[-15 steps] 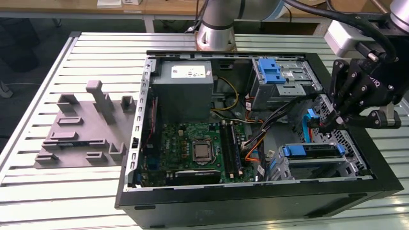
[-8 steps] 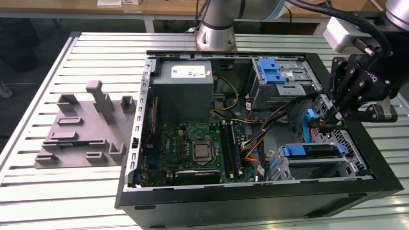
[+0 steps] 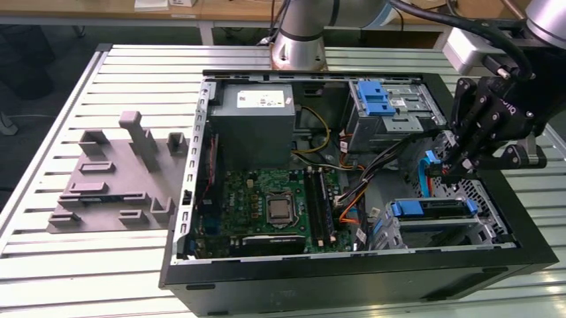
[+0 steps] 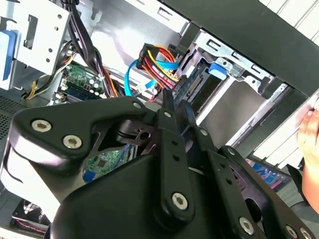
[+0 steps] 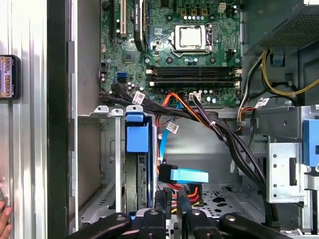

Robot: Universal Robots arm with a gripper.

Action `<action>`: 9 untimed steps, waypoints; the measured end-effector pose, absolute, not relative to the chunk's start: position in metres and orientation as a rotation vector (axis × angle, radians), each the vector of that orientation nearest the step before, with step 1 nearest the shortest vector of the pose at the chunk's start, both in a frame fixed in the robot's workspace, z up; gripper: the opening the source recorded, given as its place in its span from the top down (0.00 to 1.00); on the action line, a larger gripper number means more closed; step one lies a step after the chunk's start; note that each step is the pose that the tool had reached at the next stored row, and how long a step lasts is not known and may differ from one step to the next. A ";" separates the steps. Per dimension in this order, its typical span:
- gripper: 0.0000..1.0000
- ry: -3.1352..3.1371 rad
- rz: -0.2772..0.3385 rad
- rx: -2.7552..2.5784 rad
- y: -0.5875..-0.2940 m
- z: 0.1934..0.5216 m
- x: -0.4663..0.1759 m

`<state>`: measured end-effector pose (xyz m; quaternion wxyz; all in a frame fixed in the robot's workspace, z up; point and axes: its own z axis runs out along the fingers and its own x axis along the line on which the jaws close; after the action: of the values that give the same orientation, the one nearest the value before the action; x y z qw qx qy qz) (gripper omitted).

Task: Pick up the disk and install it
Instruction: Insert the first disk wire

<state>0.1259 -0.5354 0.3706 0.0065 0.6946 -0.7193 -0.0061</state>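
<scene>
Your black pincer (image 3: 451, 173), slightly open, hangs just above the disk (image 3: 431, 209), blue-framed in a silver bay inside the PC case (image 3: 354, 278); 1st wrist view adds the case's green mobo (image 5: 169, 55), ext. view a slatted table (image 3: 89, 265) under the case.

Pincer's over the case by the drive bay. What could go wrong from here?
1. Snag: the pincer sits right beside the blue data cable and the orange-red wire bundle; a move could likely tug a connector loose.
2. A person's hand is just outside the case wall, close to where the arm works.
</scene>
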 end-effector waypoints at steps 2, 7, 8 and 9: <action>0.76 -2.250 -0.016 2.173 -0.535 0.369 0.126; 0.76 -2.246 0.009 2.169 -0.535 0.366 0.126; 0.76 -2.245 0.015 2.168 -0.535 0.365 0.126; 0.76 -2.245 0.018 2.168 -0.535 0.364 0.126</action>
<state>0.1260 -0.5352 0.3645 0.0104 0.6945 -0.7194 0.0058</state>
